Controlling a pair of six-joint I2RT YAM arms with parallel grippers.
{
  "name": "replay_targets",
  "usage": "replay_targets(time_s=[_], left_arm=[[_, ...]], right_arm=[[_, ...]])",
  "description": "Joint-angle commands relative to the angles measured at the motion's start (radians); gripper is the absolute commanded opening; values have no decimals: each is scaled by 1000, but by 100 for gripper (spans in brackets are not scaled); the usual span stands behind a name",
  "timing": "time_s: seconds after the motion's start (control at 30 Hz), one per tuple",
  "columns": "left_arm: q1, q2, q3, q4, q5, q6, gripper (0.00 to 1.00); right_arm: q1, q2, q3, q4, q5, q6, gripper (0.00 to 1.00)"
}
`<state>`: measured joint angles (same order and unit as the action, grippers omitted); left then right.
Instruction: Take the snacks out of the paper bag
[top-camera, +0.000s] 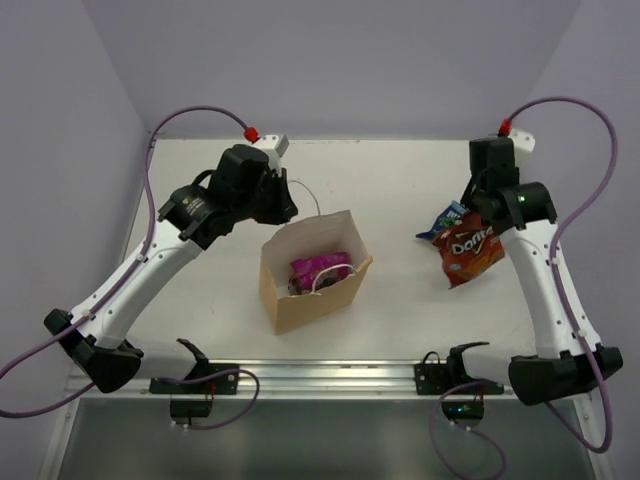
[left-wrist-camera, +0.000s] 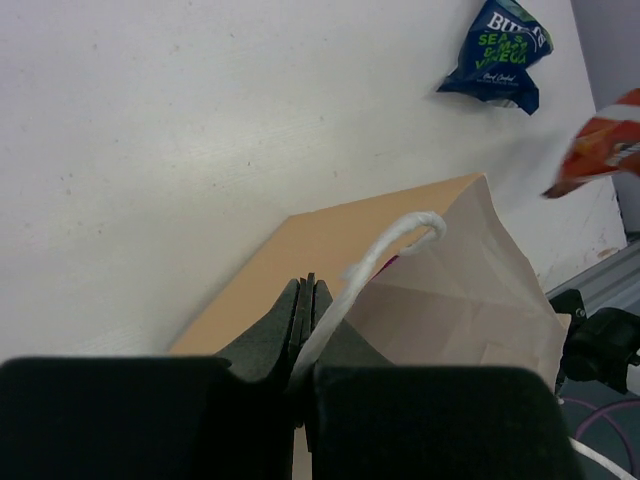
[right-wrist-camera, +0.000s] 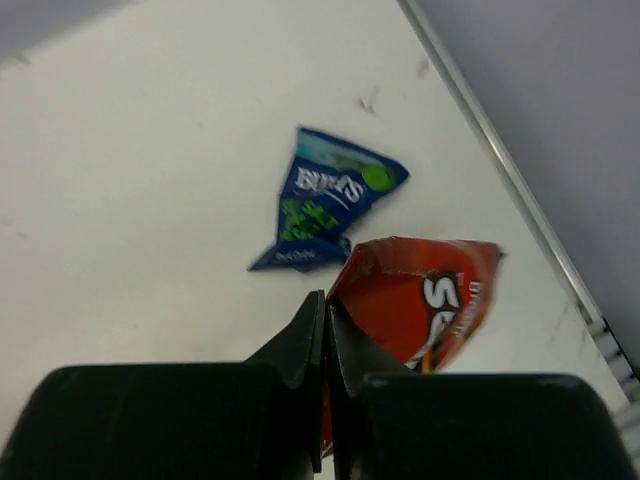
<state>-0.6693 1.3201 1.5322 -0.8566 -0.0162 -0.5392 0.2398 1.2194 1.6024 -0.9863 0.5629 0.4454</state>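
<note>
In the lower middle of the top view, the paper bag (top-camera: 305, 305) is standing upright on the white tabletop (top-camera: 400, 170), its mouth gaping; the purple packet (top-camera: 320, 268) is lying inside it, below the rim. Just above the bag in that frame, the left pincer (top-camera: 284, 206) is pressing together on the bag's far cord handle (left-wrist-camera: 385, 250); in the left wrist view the white cord is running out from between the closed fingers. Right of centre, well apart from the bag, the right pincer (right-wrist-camera: 325, 305) is pinching one edge of the red-orange Doritos bag (right-wrist-camera: 425, 300); whether that bag is touching the tabletop I cannot tell. Farther up the frame, the blue packet (right-wrist-camera: 325, 195) is lying on the tabletop, just beside the Doritos bag.
</note>
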Motion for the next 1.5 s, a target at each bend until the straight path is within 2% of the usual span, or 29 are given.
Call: replay_targets(time_s=[0.0,0.1,0.23,0.3,0.37,0.47,0.6,0.63,0.7,0.73,0.83,0.93,1.07,1.17,1.23,1.33,1.4,1.47], left_arm=[[2,-30,65,51,-1,2,0],[2,-42,30,94,68,1,0],[4,-68,17,116,47,-7,0],[4,-58,61,100,33,11,0],[4,-26,104,65,22,31,0],[5,2,177,39,-33,54,0],[5,22,203,28,-41,62,0],[4,22,195,27,-34,61,0],[5,16,155,37,-21,48,0],[4,5,135,44,-13,42,0],[5,-7,62,65,1,22,0],[4,-5,13,79,9,7,0],[4,-1,-7,83,5,-2,0],[5,1,-4,83,7,-1,0],[5,1,0,77,4,4,2],[5,2,19,51,-13,8,9],[5,7,34,19,-33,7,17],[5,11,57,-21,-57,4,29]], right_arm=[[-57,35,-154,-51,-73,107,0],[-69,99,-217,-48,-87,116,0],[-79,199,-219,-46,-121,113,0],[-82,232,-190,-46,-129,110,0],[-83,268,-162,-49,-133,105,3],[-88,298,-81,-55,-133,96,12],[-91,344,-1,-81,-135,69,36],[-91,353,19,-101,-141,61,54],[-88,364,63,-114,-152,36,62],[-79,359,77,-117,-172,24,74],[-18,325,135,-118,-187,-42,84],[57,330,259,-207,-262,-63,84],[162,350,434,-334,-451,17,85],[234,335,421,-342,-595,97,85],[314,324,403,-322,-613,130,85],[423,331,364,-301,-601,200,85],[492,339,363,-307,-574,231,85],[547,345,352,-298,-574,275,85]])
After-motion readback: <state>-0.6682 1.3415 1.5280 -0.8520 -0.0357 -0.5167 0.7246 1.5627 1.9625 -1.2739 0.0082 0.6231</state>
